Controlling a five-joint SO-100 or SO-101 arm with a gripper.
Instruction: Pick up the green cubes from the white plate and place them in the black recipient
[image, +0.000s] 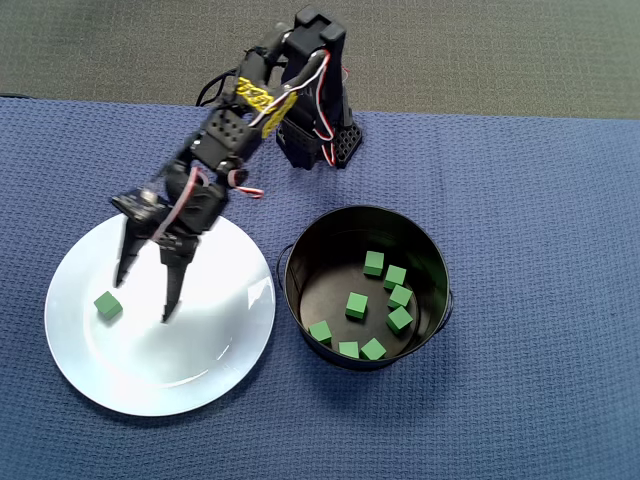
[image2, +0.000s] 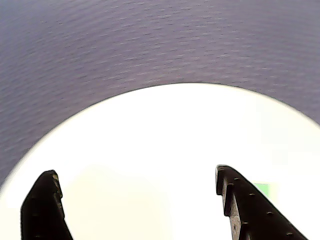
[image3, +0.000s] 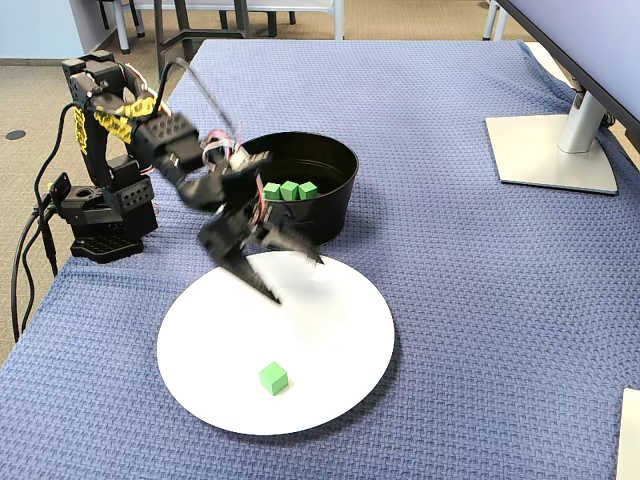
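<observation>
Overhead, wrist and fixed views of a blue woven cloth-covered desk (image: 540, 200). No legible writing appears; the black arm (image: 240, 110) carries only a yellow patterned band. The two-finger black hand (image: 147, 295) hangs over the large round glossy white plate (image: 150, 380), jaws spread wide and empty, fingertips pointing toward the plate's near rim in the overhead view. One small matte green cube (image: 108, 306) lies on the plate just beside one fingertip in the overhead view, its edges turned slightly askew; in the wrist view it shows behind the right finger (image2: 250, 210). Eight green cubes (image: 385, 305) lie inside the round black metal pot (image: 300, 245), which stands close beside the plate's right edge. Open cloth surrounds both vessels.
</observation>
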